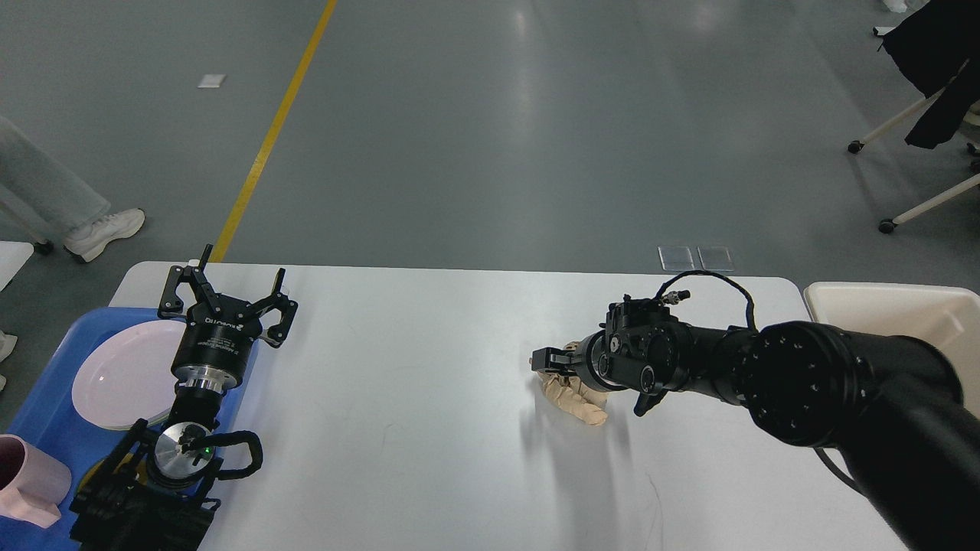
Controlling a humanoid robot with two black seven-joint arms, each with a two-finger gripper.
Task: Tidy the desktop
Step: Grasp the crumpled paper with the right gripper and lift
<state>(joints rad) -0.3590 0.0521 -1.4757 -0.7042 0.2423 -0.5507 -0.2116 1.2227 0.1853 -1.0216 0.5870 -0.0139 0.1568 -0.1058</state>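
The left claw (pixel 230 295) hangs spread wide, a white plate (pixel 122 375) on a blue tray (pixel 46 428) just below-left of it. The white worktop (pixel 398 398) stretches between both claws. The right claw (pixel 547 360) sits low over a crumpled tan glove (pixel 574 402); its grip cannot be told.

Thing: we see the desktop (pixel 429 428), a large white rectangular tabletop.
Finish: we find it smooth and matte.
Corners: its far corners are rounded.
Pose: flat, its far edge running level across our view.
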